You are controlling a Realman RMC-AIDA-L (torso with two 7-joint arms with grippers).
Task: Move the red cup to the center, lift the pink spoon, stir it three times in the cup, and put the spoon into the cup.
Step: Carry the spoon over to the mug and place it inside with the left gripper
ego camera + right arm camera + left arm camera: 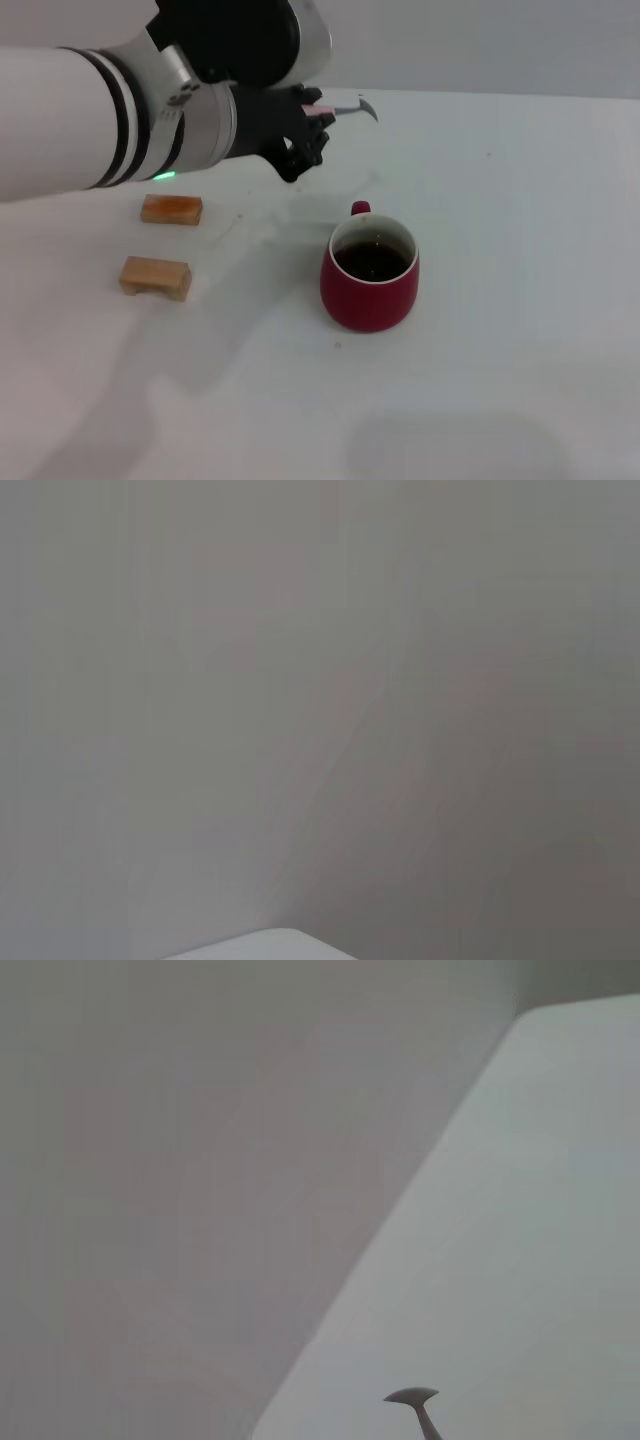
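Observation:
The red cup (370, 275) stands near the middle of the white table, handle toward the far side, with dark brown liquid inside. My left gripper (312, 122) is shut on the pink spoon (345, 106) and holds it in the air behind and to the left of the cup. The spoon lies about level, its pink handle in the fingers and its grey bowl pointing right. The spoon's grey bowl (412, 1397) also shows in the left wrist view. My right gripper is out of view.
Two tan wooden blocks (171, 209) (155, 277) lie on the table left of the cup. The table's far edge meets a grey wall behind my left arm.

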